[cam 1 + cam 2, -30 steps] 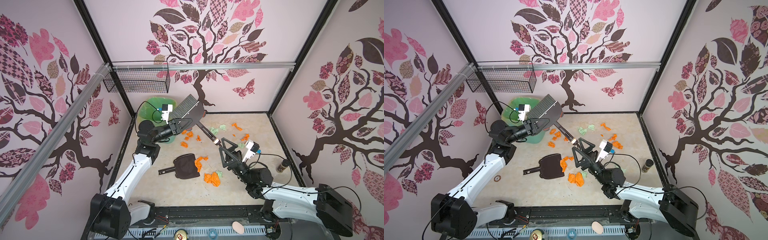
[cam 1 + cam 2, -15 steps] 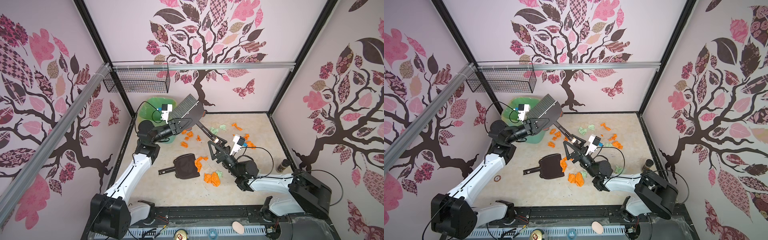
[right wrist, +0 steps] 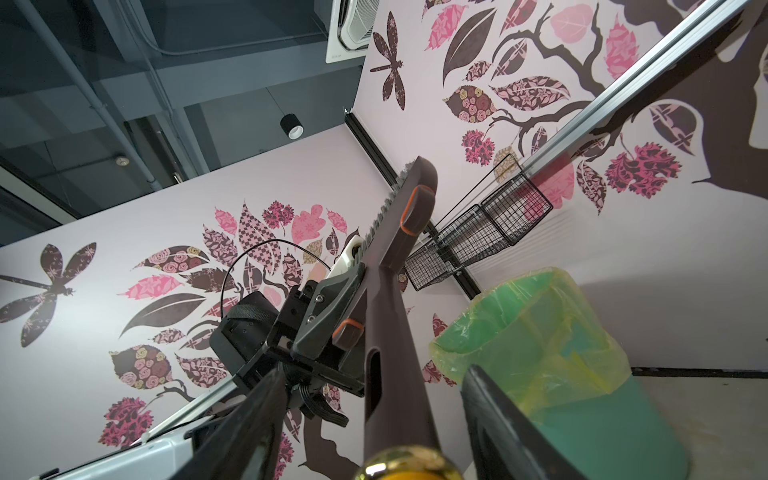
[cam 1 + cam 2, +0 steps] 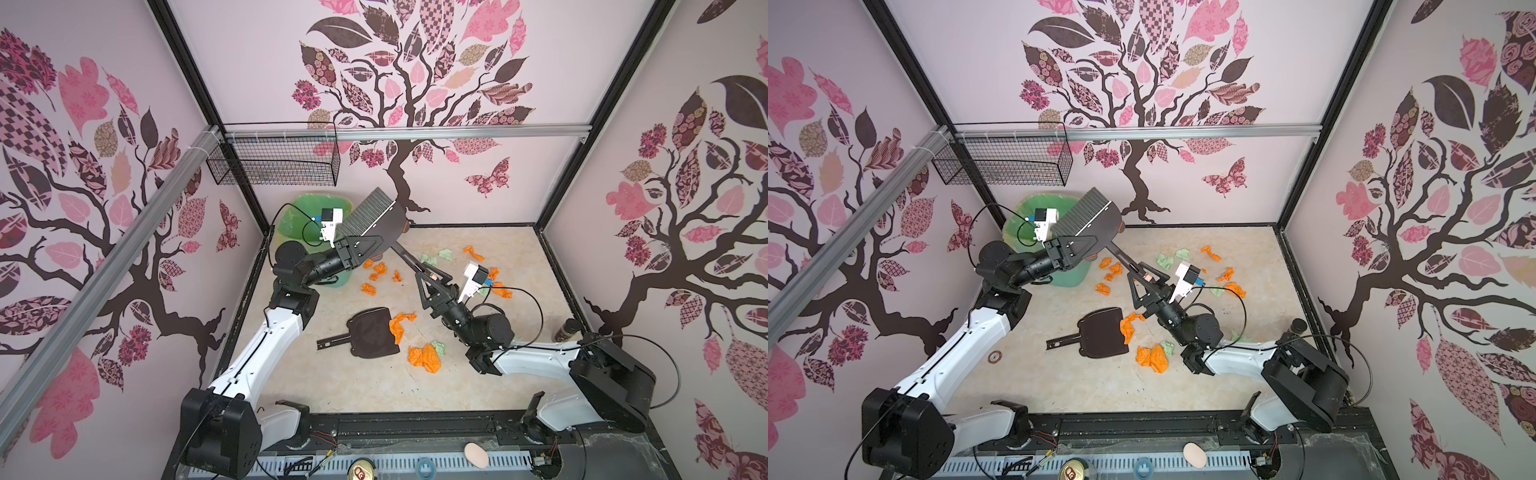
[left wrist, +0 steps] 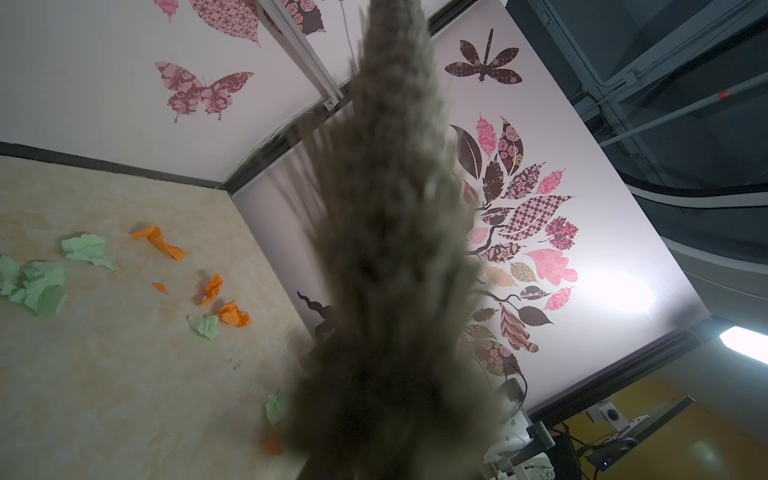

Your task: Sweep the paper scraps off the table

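A dark brush (image 4: 374,212) is held up in the air over the back left of the table (image 4: 332,382), with my left gripper (image 4: 376,245) shut on one end of its head beside the bristles. The brush's handle (image 4: 409,259) slopes down to my right gripper (image 4: 428,274). In the right wrist view the handle (image 3: 390,332) runs between that gripper's (image 3: 376,370) open fingers with a gap on each side. Orange and pale green paper scraps (image 4: 424,357) lie scattered over the table; one orange scrap (image 4: 399,326) rests at the lip of the black dustpan (image 4: 370,332). Bristles (image 5: 395,249) block the left wrist view.
A teal bin with a green liner (image 4: 295,220) stands in the back left corner, under the brush head. A wire basket (image 4: 274,162) hangs on the wall above it. A small brown bottle (image 4: 567,328) stands at the table's right edge.
My right gripper has swung left to the end of the brush handle, and its jaws have narrowed around it. The left arm and the brush have stayed put.
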Controlling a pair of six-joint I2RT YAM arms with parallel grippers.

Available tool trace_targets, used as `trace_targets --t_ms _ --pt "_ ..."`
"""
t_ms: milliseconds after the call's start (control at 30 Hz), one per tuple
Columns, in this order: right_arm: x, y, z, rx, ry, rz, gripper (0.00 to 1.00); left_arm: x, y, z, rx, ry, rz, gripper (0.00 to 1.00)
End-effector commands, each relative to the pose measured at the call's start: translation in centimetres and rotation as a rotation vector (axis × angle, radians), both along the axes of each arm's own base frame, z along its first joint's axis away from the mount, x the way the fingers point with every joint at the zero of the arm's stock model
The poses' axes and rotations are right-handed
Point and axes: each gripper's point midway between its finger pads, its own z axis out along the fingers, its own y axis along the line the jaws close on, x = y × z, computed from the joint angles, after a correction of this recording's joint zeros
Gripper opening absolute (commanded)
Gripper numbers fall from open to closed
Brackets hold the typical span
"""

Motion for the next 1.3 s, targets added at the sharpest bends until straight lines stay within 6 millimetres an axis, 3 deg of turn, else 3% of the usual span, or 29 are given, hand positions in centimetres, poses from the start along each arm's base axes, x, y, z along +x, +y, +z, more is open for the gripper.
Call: trace_targets --t_ms 0,200,467,600,967,1267 --pt "-1.1 -1.5 3.5 0.114 -0.108 0.016 0.63 -1.0 0.2 0.6 -0.007 -0.051 -0.009 0.00" --pt "-0.8 -1.0 4.2 0.128 -0.119 0.051 0.56 -1.0 0.2 0.4 -0.006 -0.046 -0.011 0.00" --pt "0.0 0.5 4.6 0.153 -0.102 0.122 0.63 -1.3 0.2 0.7 -0.008 -0.055 -0.015 0.00" --pt "0.3 1.1 4.4 0.154 -0.092 0.147 0.57 -1.4 0.2 0.8 -0.006 -0.058 -0.017 0.00" --pt "-0.7 -0.1 5.9 0.162 -0.142 0.118 0.46 -1.5 0.1 0.4 -0.003 -0.054 -0.019 0.00" --pt "-0.7 -0.3 5.8 0.162 -0.142 0.111 0.33 -1.5 0.1 0.1 0.006 -0.056 -0.018 0.00"
